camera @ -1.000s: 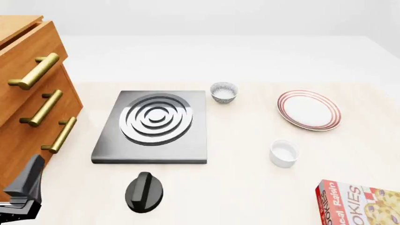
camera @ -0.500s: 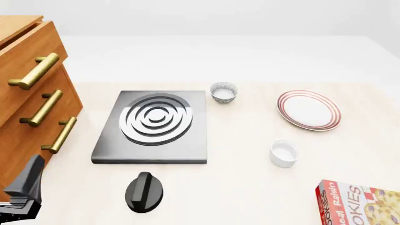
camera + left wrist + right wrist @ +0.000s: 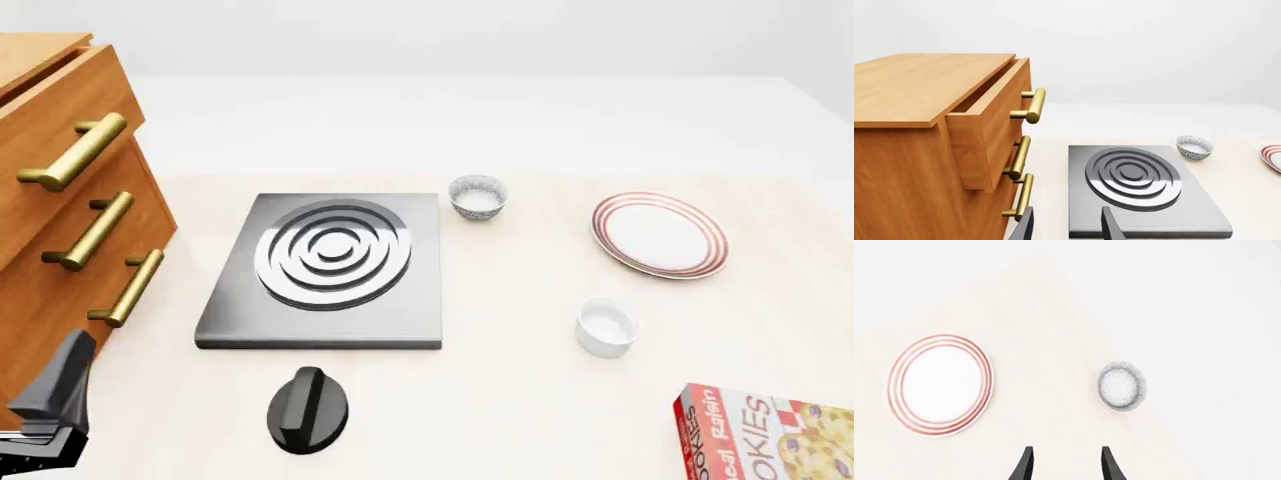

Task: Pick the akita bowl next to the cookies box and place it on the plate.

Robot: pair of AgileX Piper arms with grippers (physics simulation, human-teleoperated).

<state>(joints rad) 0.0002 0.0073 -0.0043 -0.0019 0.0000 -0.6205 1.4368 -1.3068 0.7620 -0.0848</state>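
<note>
In the right wrist view an akita bowl (image 3: 1121, 386), speckled grey, sits on the table to one side of the plate (image 3: 939, 384), white with red rings. This bowl lies outside the front view, and its distance to the cookies box is not shown. The cookies box (image 3: 771, 437) lies at the near right corner in the front view, and the plate (image 3: 661, 234) at the far right. My right gripper (image 3: 1066, 466) is open and empty, short of bowl and plate. My left gripper (image 3: 1067, 227) is open and empty, near the stove's front edge.
A second speckled bowl (image 3: 478, 196) stands by the far right corner of the grey stove plate (image 3: 327, 262), far from the box. A plain white cup (image 3: 605, 327) sits between plate and box. A black knob (image 3: 308, 408) lies near the stove. A wooden drawer cabinet (image 3: 67, 210) fills the left.
</note>
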